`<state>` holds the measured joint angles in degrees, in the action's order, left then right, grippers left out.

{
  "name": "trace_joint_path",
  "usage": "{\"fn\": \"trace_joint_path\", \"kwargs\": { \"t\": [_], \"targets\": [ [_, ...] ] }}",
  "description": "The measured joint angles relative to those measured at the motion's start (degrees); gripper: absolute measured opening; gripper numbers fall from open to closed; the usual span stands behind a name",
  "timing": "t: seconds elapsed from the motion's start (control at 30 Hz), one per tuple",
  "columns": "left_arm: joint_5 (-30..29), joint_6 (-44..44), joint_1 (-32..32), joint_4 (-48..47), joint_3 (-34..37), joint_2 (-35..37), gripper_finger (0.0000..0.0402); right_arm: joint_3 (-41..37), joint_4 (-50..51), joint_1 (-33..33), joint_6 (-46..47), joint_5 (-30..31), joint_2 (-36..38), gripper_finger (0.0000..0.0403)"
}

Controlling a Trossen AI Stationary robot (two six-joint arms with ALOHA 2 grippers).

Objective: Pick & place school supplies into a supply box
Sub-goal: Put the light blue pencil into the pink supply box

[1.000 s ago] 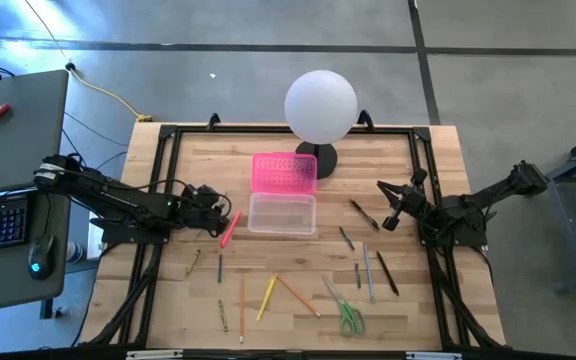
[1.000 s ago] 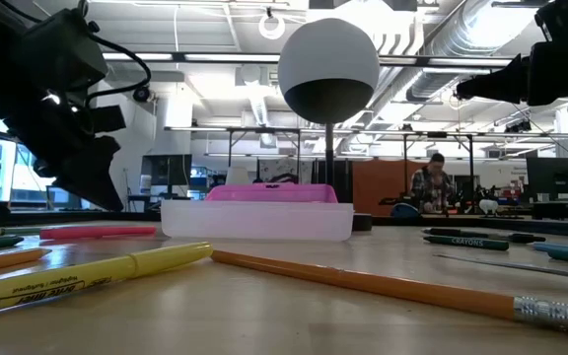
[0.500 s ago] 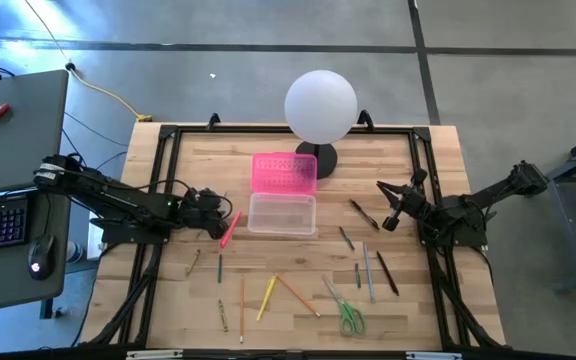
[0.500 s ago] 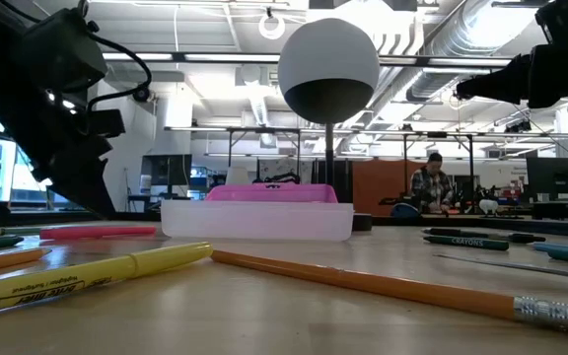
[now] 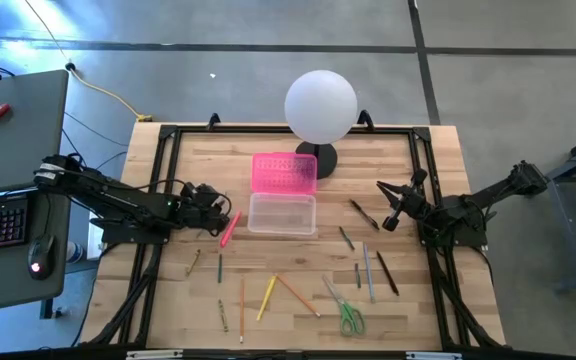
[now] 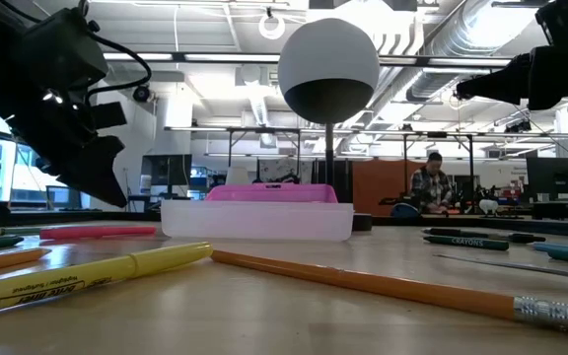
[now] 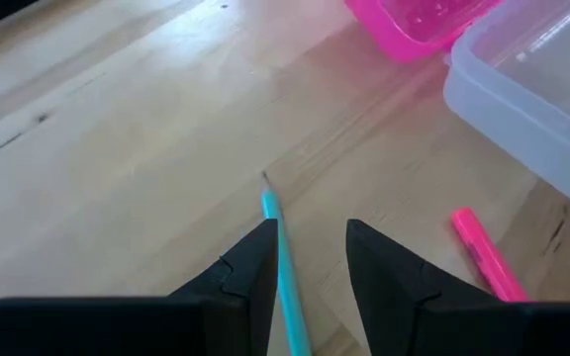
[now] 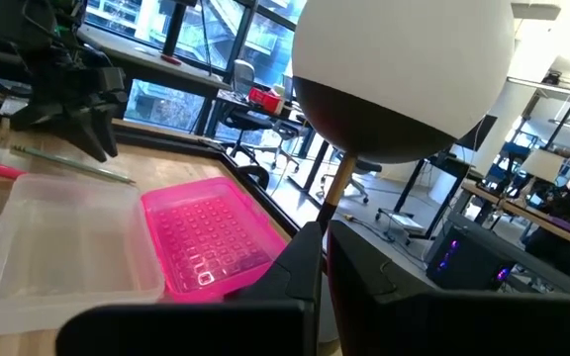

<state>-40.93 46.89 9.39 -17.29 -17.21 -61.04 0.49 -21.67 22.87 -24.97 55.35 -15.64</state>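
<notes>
Nearest you, along the bottom edge of the high view: small green-handled scissors (image 5: 349, 316) lower right of centre, with a yellow highlighter pen (image 5: 266, 297) and a long orange pencil (image 5: 297, 295) just left of them. In the low view those two fill the foreground, the highlighter (image 6: 87, 279) lower left and the pencil (image 6: 383, 286) running to the lower right corner.

Mid-frame in the high view: a scatter of thin grey and brown pencils (image 5: 368, 270) right of centre, all flat on the light wooden table (image 5: 438, 160).

Your left gripper (image 5: 218, 213) sits mid-left of the high view, low over the table, fingers (image 7: 250, 287) spread apart around a thin light-blue pencil (image 7: 283, 267). You can't tell from these views whether they touch it. A pink marker (image 5: 229, 228) lies just beside that gripper, near the box's left end.

Supply box sits centre frame: clear plastic rectangular base (image 5: 282, 213) with the hot-pink dotted lid (image 5: 284, 172) touching its far side, interior facing up. The base looks empty.

Your right gripper (image 5: 392, 206) hangs mid-right, raised off the table, fingers closed, holding nothing.

Farthest: white globe lamp (image 5: 321, 107) on a dark base, upper centre behind the lid. In the low view, a person (image 6: 428, 184) stands in the room beyond the table.
</notes>
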Motion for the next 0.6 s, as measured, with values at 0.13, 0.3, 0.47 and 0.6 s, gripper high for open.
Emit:
{"fn": "trace_joint_path", "kwargs": {
  "t": [0.13,0.3,0.47,0.6],
  "targets": [
    [-1.01,-0.84,-0.02,-1.47,0.02,-0.02,0.0154,0.0,0.0,-0.02,0.0,0.0,0.0,0.0],
    [-0.73,-1.62,-0.02,-3.98,0.04,-0.04,0.0154,0.01,0.0,-0.02,-0.02,0.0,0.0,0.0],
    [0.32,-1.63,-0.02,-2.79,0.04,-0.04,0.0154,0.0,0.0,-0.02,-0.02,0.0,0.0,0.0],
    [0.69,-1.59,-0.02,-2.81,0.04,-0.04,0.0154,0.02,0.0,-0.01,-0.02,0.0,0.0,0.0]
  ]
}}
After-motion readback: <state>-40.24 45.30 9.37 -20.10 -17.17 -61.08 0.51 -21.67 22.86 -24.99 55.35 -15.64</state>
